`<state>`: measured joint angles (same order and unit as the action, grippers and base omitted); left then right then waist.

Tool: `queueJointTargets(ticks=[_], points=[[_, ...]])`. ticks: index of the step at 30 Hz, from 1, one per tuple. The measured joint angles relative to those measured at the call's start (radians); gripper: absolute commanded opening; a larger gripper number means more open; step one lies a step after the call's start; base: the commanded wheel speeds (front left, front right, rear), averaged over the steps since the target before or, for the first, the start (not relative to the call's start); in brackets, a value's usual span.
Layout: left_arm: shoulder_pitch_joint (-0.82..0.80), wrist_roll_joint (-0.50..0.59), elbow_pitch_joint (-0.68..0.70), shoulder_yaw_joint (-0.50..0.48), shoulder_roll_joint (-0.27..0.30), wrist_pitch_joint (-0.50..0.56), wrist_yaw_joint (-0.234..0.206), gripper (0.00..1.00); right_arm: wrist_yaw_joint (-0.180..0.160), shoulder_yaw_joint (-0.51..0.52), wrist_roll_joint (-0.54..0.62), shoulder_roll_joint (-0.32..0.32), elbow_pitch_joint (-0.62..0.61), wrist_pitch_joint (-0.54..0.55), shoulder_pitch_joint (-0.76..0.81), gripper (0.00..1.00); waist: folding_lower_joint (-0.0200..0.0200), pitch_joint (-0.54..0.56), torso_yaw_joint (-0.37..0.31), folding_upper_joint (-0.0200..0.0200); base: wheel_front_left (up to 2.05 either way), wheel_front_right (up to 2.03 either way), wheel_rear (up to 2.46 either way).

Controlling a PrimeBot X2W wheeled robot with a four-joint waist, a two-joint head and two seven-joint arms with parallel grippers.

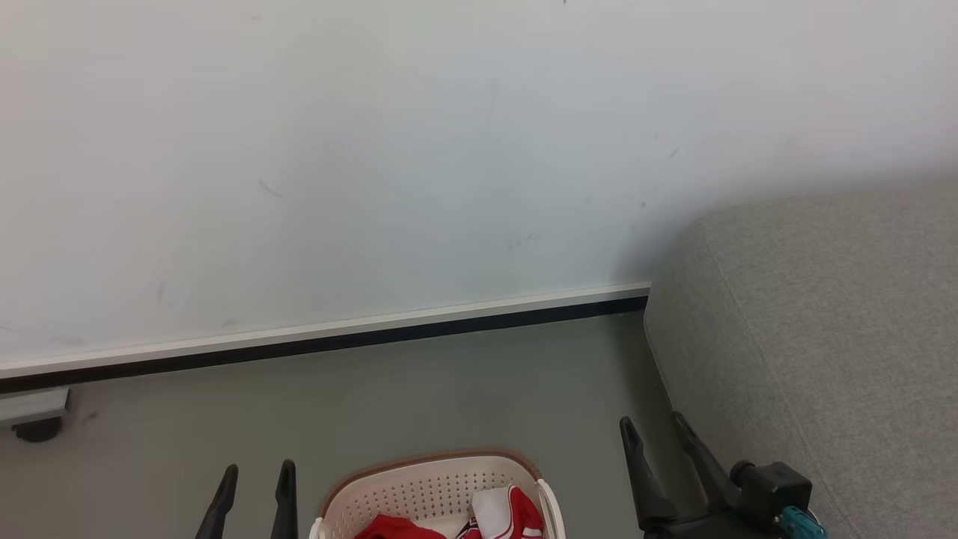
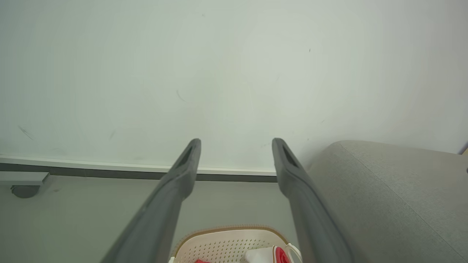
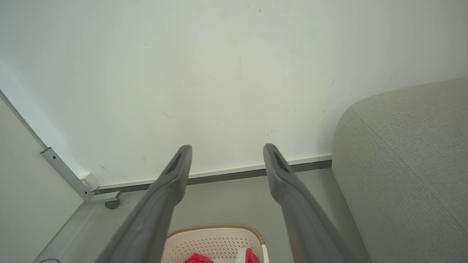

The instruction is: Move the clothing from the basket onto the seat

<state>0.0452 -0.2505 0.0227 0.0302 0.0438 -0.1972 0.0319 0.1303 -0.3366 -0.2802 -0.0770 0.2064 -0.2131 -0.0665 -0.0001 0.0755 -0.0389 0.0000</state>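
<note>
Before a pale wall and above a grey floor, we hold our left gripper and right gripper spread apart and empty, the basket between them holding the red clothing, the seat just beyond the right one.

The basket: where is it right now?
In the head view the basket sits on the floor at bottom centre, between the left gripper and right gripper, left of the seat, with the clothing inside.
</note>
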Motion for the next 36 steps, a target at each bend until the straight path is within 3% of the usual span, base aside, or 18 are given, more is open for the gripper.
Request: queueJointTargets(ticks=[29,36], points=[[0.037,0.183,0.026,-0.02,0.004,-0.064,-0.029,1.0,0.0,0.041,0.238,0.019,-0.005,-0.048,0.035,1.0,0.0,0.027,-0.009,0.0,0.0,0.0,0.0],[0.037,0.188,0.023,-0.021,0.004,-0.064,-0.026,1.0,0.0,0.042,0.243,0.021,-0.005,-0.05,0.034,1.0,0.0002,0.026,-0.011,0.0,0.0,0.0,0.0]])
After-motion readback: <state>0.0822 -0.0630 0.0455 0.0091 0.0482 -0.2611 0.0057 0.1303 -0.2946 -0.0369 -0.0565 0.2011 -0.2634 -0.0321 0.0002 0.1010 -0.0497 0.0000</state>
